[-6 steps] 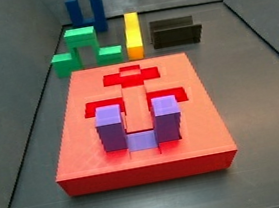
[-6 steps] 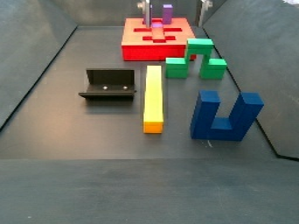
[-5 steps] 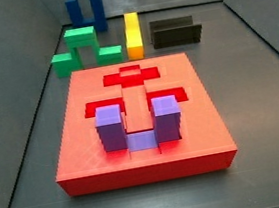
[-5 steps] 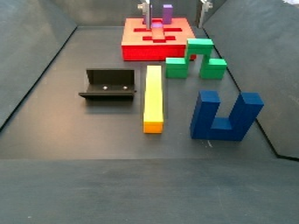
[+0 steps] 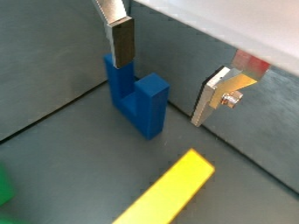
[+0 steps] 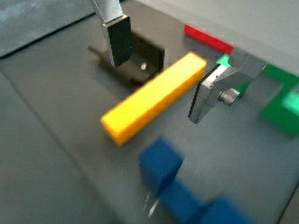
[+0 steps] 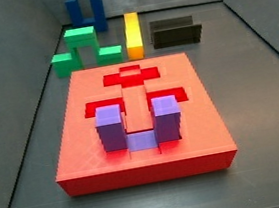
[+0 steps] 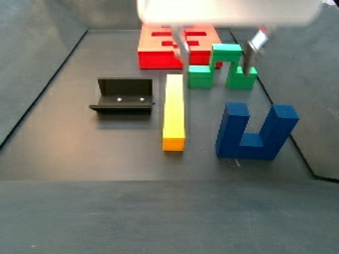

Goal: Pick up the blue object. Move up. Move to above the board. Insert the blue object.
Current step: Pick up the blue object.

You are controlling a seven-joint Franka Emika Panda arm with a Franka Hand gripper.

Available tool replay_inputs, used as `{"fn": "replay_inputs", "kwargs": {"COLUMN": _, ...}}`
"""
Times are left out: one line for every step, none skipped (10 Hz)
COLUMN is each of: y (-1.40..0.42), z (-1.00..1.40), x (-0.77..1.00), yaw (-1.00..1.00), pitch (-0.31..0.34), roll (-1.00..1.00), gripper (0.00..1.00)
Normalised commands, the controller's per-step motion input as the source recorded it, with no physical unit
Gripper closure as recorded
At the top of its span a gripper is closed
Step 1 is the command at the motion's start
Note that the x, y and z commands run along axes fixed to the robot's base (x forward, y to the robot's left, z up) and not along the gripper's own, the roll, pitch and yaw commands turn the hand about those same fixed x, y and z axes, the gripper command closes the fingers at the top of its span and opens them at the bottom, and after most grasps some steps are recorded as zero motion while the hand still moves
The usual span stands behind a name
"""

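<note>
The blue object (image 8: 256, 131) stands upright on the dark floor, prongs up, beside the yellow bar (image 8: 173, 109). In a wrist view the blue object (image 5: 135, 96) lies beneath my gripper (image 5: 170, 70), which is open and holds nothing. One finger (image 5: 121, 39) hangs over a prong; the other finger (image 5: 216, 94) is off to the side. Both are apart from the block. The other wrist view shows the blue object (image 6: 187, 188) only as a blur. The red board (image 7: 139, 126) carries a purple U-shaped block (image 7: 139, 124) in a recess. My gripper does not appear in that side view.
A black fixture (image 8: 122, 96) sits beside the yellow bar. Green blocks (image 8: 225, 64) lie between the blue object and the board (image 8: 162, 58). The grey walls of the bin close in on all sides.
The gripper has travelled a little way toward the blue object. Its white body now fills the top of a side view. No object has moved.
</note>
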Motion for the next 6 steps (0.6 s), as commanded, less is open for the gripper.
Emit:
{"fn": "replay_inputs", "kwargs": {"y": 0.55, "z": -0.39, "x": -0.01, "yaw": -0.19, "pitch": -0.093, "roll": 0.00, "gripper": 0.00}}
{"fn": "replay_inputs", "kwargs": {"y": 0.37, "z": -0.34, "x": 0.00, "yaw": -0.16, "pitch": -0.093, "roll": 0.00, "gripper": 0.00}}
{"fn": "replay_inputs", "kwargs": {"y": 0.02, "z": -0.28, "x": 0.00, "yaw": 0.00, "pitch": -0.053, "roll": 0.00, "gripper": 0.00}}
{"fn": "replay_inputs", "kwargs": {"y": 0.00, "z": -0.24, "x": -0.06, "yaw": 0.00, "pitch": -0.027, "roll": 0.00, "gripper": 0.00}}
{"fn": "replay_inputs", "kwargs": {"y": 0.02, "z": -0.17, "x": -0.18, "yaw": 0.00, "pitch": -0.011, "roll": -0.04, "gripper": 0.00}}
{"fn": "replay_inputs", "kwargs": {"y": 0.06, "z": -0.18, "x": -0.10, "yaw": 0.00, "pitch": -0.050, "roll": -0.09, "gripper": 0.00}}
